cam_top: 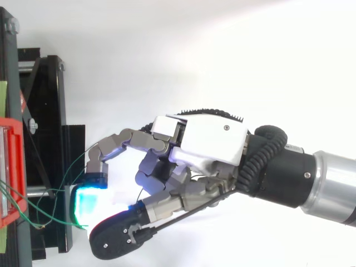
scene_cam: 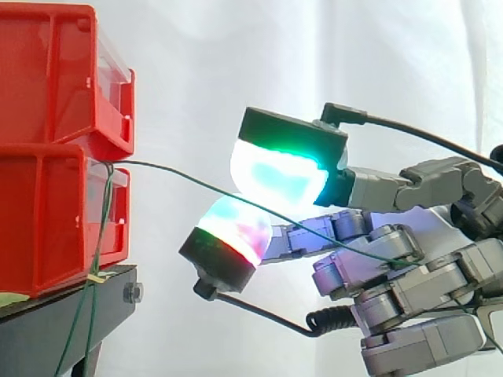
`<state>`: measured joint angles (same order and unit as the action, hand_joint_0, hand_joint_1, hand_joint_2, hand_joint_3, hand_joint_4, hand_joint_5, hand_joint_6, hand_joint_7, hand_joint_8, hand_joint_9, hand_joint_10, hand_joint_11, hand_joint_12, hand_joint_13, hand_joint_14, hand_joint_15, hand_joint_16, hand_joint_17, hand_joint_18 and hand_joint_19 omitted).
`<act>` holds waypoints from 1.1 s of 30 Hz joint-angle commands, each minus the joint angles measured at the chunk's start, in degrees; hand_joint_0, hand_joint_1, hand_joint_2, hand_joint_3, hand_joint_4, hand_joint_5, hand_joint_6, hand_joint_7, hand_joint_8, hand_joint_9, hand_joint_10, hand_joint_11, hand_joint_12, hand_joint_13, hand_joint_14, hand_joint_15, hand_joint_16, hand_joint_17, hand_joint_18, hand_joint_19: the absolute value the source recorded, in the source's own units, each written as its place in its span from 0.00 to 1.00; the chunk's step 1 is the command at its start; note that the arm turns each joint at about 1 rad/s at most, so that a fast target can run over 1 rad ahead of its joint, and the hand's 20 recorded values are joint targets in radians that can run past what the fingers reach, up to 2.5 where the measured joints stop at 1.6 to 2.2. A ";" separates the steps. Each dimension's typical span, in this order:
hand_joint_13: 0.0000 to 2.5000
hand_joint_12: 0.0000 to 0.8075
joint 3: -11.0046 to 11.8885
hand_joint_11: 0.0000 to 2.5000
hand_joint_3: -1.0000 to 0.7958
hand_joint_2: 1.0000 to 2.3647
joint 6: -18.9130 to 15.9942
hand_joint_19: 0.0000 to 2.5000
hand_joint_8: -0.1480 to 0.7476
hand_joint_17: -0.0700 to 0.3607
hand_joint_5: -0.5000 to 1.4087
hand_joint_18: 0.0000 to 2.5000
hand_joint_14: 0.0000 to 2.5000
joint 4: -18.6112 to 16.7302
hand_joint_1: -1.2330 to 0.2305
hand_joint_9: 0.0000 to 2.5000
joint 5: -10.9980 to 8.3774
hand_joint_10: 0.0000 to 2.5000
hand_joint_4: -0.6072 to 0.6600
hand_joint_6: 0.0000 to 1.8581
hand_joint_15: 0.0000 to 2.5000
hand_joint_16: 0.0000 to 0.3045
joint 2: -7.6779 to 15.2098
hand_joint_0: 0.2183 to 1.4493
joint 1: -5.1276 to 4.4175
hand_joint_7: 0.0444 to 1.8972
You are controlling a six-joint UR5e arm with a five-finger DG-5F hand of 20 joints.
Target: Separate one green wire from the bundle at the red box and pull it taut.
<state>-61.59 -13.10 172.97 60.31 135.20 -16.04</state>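
Where the side view begins, at 9 o'clock, the upper red box [scene_cam: 47, 71] sits stacked on the lower red box [scene_cam: 47, 220]. The lower one rests on the black surface [scene_cam: 71, 302], which has a bolt [scene_cam: 132, 293] in its front edge and a scrap of yellow-green tape [scene_cam: 16, 298] on top.

From the seam between the two boxes the bundle [scene_cam: 96, 236] of green strands hangs toward 6 o'clock, past the edge of the surface. One green wire [scene_cam: 181, 179] leaves that same seam apart from the rest and runs toward 4 o'clock with only a slight bow.

It passes between two of my fingertips: the upper pad [scene_cam: 279, 169], which glows green and cyan, and the lower pad [scene_cam: 232, 232], which glows red and cyan. The two pads close on the strand from 12 and 6 o'clock. So my robot hand [scene_cam: 424, 283], which comes in from 3 o'clock with its fingers curled, grips the green wire in a pinch. Past the pads the wire trails on toward my palm.

Behind everything hangs the white curtain [scene_cam: 314, 55], plain and brightly lit.

From above, the black frame [cam_top: 53, 139] of the stand lies at 9 o'clock, and thin green loops cross it to my cyan pad.
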 commanded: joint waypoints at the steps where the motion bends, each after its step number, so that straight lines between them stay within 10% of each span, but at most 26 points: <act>1: 0.82 0.34 -0.02 0.87 0.35 0.01 0.00 0.66 0.41 0.34 0.17 0.99 1.00 0.00 0.32 0.65 -0.10 1.00 0.43 0.46 0.12 0.11 -0.03 0.32 -0.04 0.57; 16: 0.85 0.36 -0.02 0.84 0.28 0.00 0.00 0.63 0.43 0.40 0.18 1.00 1.00 0.00 0.52 0.69 -0.10 1.00 0.53 0.45 0.12 0.15 0.06 0.22 -0.04 0.58; 33: 0.80 0.34 -0.02 0.83 0.28 0.00 -0.09 0.63 0.41 0.36 0.14 0.97 1.00 0.00 0.17 0.54 -0.10 1.00 0.46 0.47 0.12 0.12 0.06 0.28 -0.04 0.48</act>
<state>-61.61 -13.12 172.97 60.20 135.26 -16.08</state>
